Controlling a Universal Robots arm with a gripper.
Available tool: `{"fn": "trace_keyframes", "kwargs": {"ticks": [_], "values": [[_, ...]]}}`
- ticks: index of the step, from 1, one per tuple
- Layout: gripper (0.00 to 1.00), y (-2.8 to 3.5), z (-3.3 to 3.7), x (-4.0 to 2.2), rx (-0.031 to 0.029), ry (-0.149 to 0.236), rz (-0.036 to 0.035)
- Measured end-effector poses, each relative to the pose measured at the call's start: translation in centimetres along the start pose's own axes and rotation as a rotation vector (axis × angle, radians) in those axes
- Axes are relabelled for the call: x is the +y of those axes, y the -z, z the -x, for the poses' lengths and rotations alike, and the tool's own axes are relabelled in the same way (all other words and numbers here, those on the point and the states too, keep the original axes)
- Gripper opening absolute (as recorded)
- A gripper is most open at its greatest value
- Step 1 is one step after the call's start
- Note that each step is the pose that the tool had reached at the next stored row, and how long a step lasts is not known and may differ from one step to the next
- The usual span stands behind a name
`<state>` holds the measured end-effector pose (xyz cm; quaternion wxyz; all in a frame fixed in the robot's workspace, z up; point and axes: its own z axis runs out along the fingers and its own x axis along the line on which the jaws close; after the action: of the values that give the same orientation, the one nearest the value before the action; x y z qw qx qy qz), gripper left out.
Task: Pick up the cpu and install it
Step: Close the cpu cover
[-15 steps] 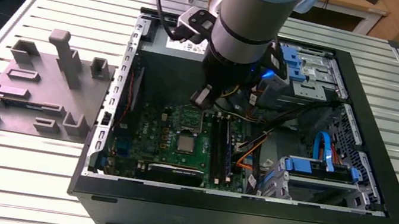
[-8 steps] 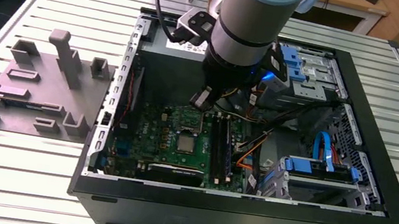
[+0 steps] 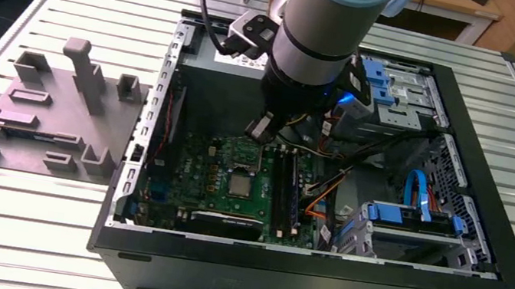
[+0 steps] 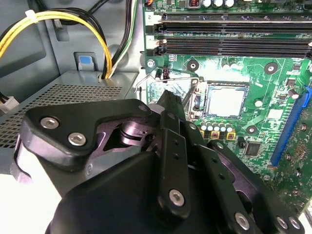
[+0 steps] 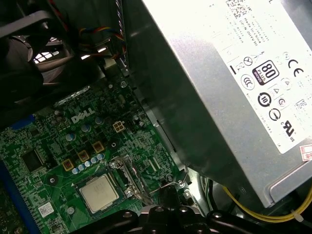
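Exterior view, case: an open computer case (image 3: 492, 228) lies on a slatted worktop (image 3: 16, 230), with a grey fixture block (image 3: 54, 120) at its 9 o'clock.
Exterior view, cpu: the cpu (image 3: 239, 185) lies flat in the socket on the green motherboard (image 3: 195, 181); being square, it has no long axis.
Exterior view, arm: it reaches down into the case, its tip near the socket's 12 o'clock edge.
Second wrist view, hand: the hand (image 4: 168, 105) hovers beside the socket lever; it is clenched, holding nothing.
Second wrist view, cpu: face up (image 4: 225, 101), apart from the hand.
First wrist view, cpu: seated flat (image 5: 99, 193), next to the grey power supply (image 5: 214, 87).
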<state>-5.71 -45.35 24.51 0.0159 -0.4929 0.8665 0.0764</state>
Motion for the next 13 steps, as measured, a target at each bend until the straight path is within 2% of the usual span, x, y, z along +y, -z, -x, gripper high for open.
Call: {"fn": "trace_keyframes", "kwargs": {"ticks": [5,13], "values": [[0.11,0.02,-0.12,-0.08,-0.0001,0.0,0.0],[0.11,0.13,-0.78,-0.42,0.0,0.0,0.0]]}}
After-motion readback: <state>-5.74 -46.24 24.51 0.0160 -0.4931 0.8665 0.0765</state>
